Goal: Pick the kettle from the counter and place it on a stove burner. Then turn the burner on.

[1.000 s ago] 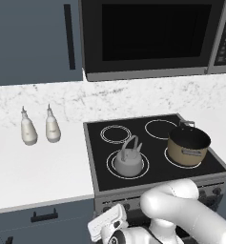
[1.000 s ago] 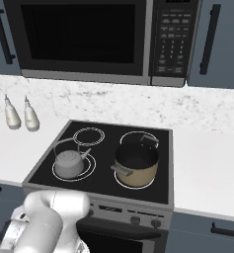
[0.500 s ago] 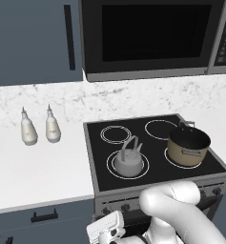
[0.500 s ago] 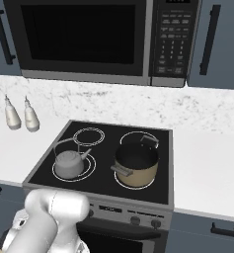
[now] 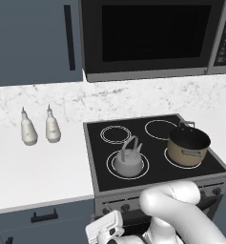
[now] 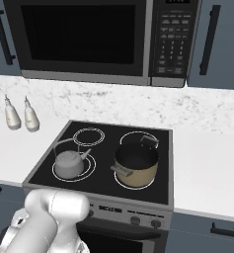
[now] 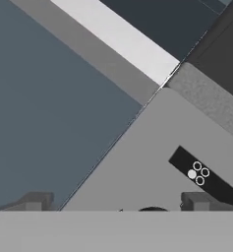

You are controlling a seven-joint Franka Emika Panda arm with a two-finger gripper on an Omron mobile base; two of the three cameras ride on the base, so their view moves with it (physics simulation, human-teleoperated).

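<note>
The silver-grey kettle [image 5: 128, 161] [image 6: 69, 162] stands upright on the front-left stove burner [image 5: 109, 165] [image 6: 91, 167], the wide double-ring circle on the black cooktop. My arm is folded low in front of the stove, and its white hand [image 5: 105, 229] hangs below the knob row. My gripper [image 7: 118, 204] is open in the hand view. Its fingertips [image 7: 34, 201] stand wide apart, close against the grey stove front panel [image 7: 137, 162]. The dark top of a knob [image 7: 152, 209] peeks up between them, beside a black burner-marker label [image 7: 199, 173]. Nothing is held.
A tan pot [image 5: 188, 145] [image 6: 136, 165] sits on the front-right burner. Two white bottles [image 5: 38, 126] [image 6: 19, 114] stand on the white counter [image 5: 38, 167] left of the stove. A microwave [image 5: 148, 35] hangs above the cooktop. A grey-blue cabinet front [image 7: 54, 108] adjoins the panel.
The arm has sunk slightly in front of the stove. The kettle and pot have stayed in place.
</note>
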